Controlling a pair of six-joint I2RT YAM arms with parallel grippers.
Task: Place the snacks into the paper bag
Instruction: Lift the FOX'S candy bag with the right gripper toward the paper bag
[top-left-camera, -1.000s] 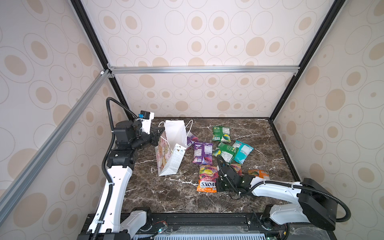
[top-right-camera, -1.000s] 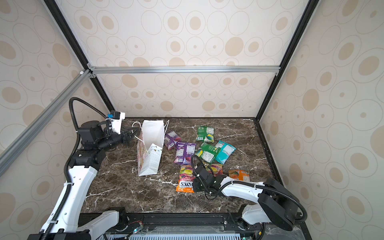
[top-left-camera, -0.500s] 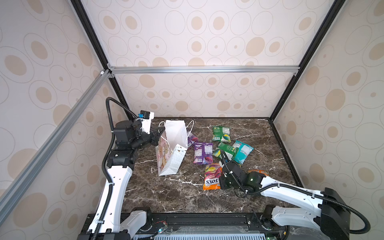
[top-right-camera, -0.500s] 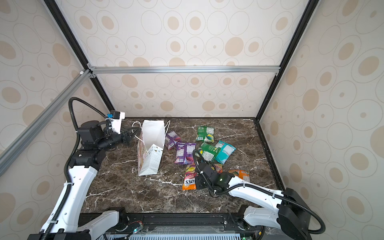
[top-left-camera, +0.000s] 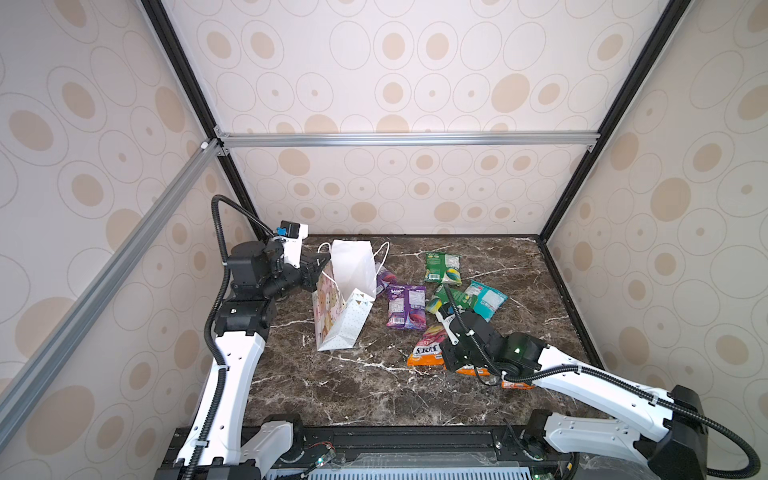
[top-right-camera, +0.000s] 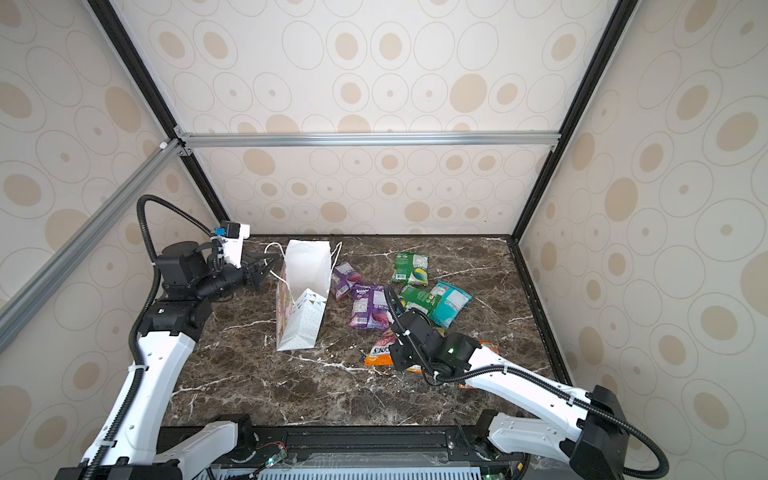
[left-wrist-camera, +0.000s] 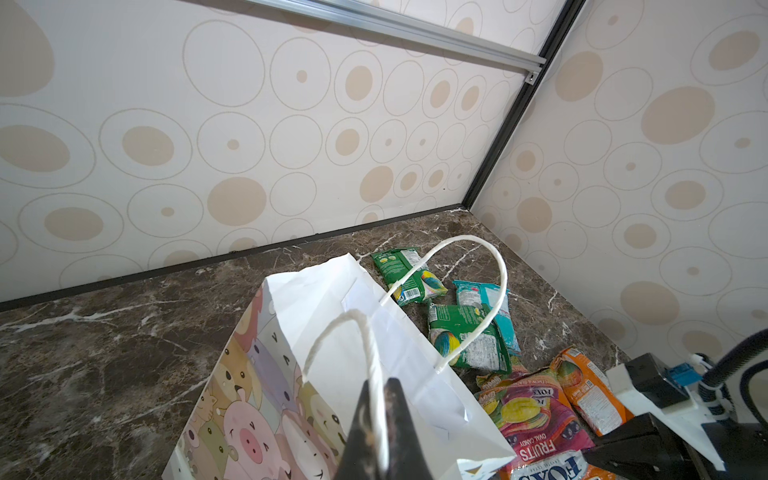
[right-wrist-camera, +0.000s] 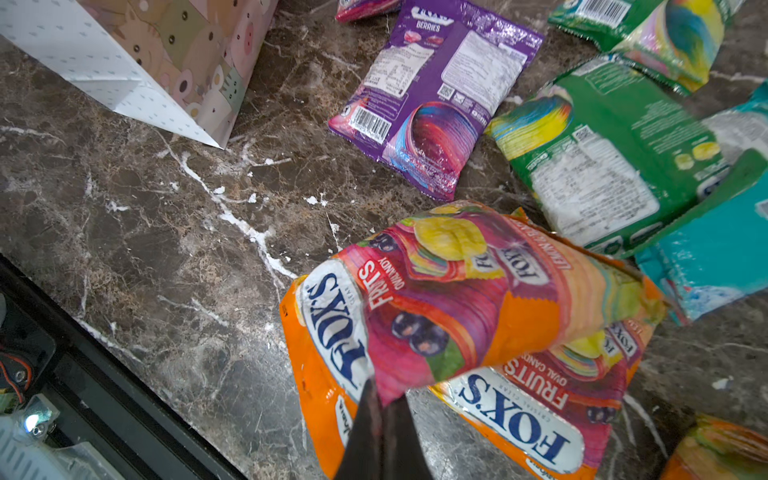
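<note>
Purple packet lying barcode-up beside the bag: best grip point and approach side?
Probably best: pinch the purple packet at its barcode-end seam, the end nearest the front. It lies flat, so the body gives no hold; that thin edge has bare tabletop around it. Come down from the front side: a green packet and the paper bag flank its long sides.

One orange packet (right-wrist-camera: 715, 453) — cut off at the edge, mostly under the right arm (top-left-camera: 590, 374) from above.
</note>
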